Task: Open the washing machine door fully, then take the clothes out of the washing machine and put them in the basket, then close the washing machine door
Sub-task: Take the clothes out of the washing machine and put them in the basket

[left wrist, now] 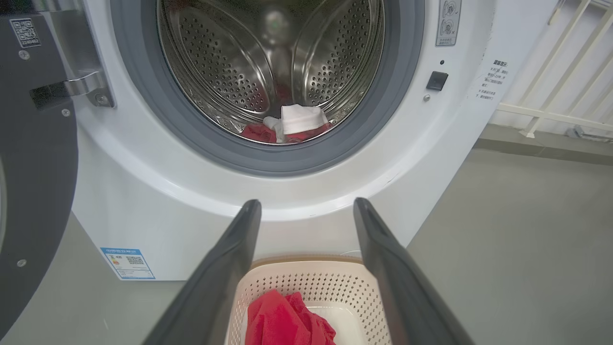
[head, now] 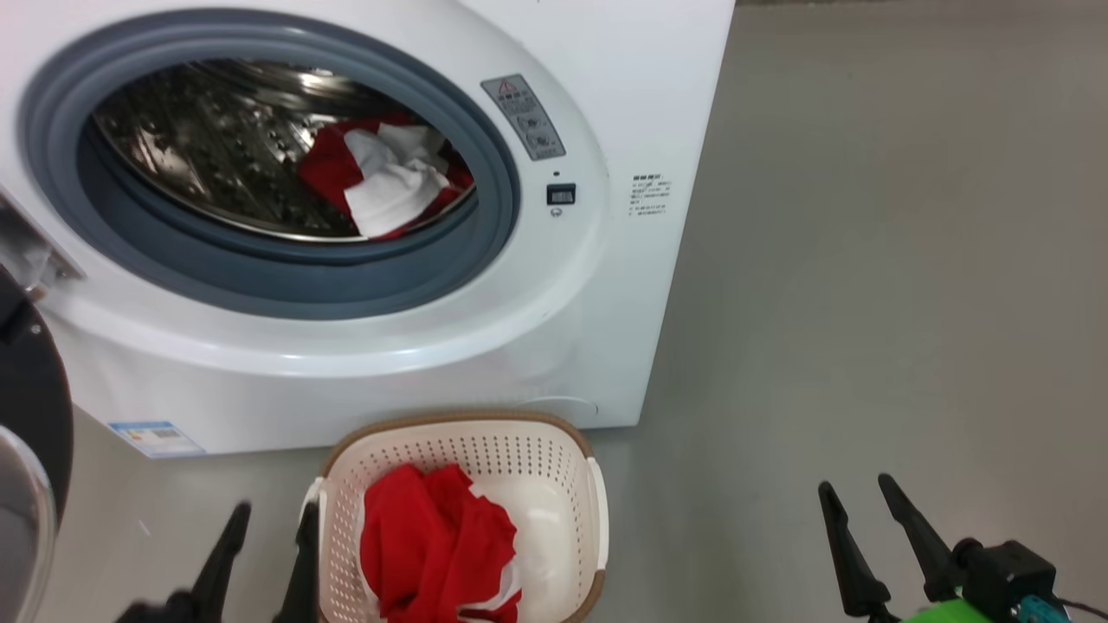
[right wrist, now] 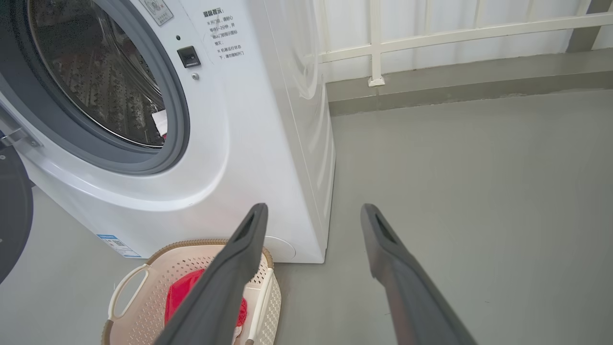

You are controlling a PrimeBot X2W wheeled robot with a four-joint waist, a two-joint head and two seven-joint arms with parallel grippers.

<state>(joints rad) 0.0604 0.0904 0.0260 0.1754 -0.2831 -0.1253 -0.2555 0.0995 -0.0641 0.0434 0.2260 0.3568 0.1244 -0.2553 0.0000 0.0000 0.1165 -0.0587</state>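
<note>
smooth grey floor [right wrist: 479,167] is seen ahead of the wide-spread right gripper [head: 856,483], white barred railing [right wrist: 373,43] beyond; left gripper [head: 274,510], likewise spread, just beside cream perforated plastic basket [head: 459,418].

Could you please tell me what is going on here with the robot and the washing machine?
A two-armed robot is unloading the washing machine. The door stands open on the left. One red garment lies in the basket on the floor in front of the machine, and a red and white garment lies in the drum. The left tool, beside the basket, and the right tool, over the floor, are both open and empty.
</note>
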